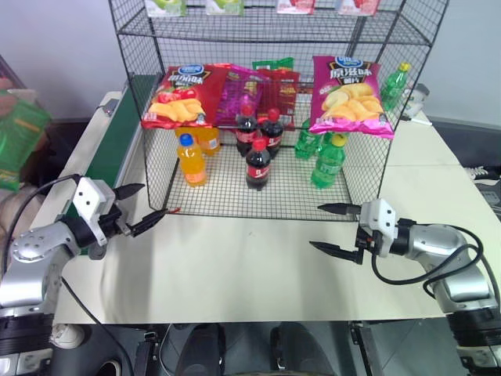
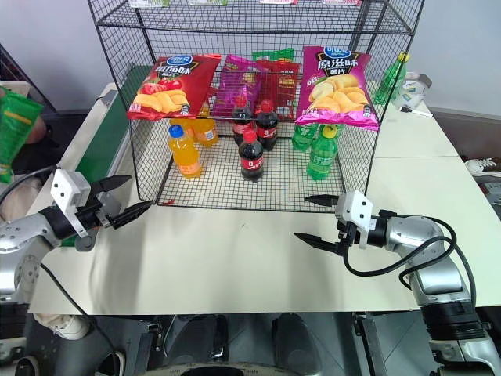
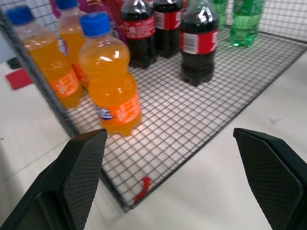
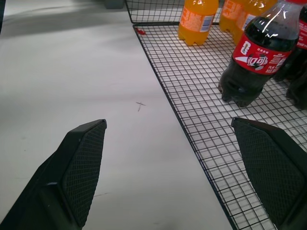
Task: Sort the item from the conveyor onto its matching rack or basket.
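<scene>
Hovering left gripper point(image 1: 145, 209), right gripper point(image 1: 337, 229), jaws spread

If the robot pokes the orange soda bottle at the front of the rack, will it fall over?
Probably it could tip. The orange soda bottle is tall and narrow and stands upright on the wire grid of the rack, which is bumpy footing. It looks full, so it is likely heavy and would resist a light poke. Once down, its round body would likely roll.
</scene>
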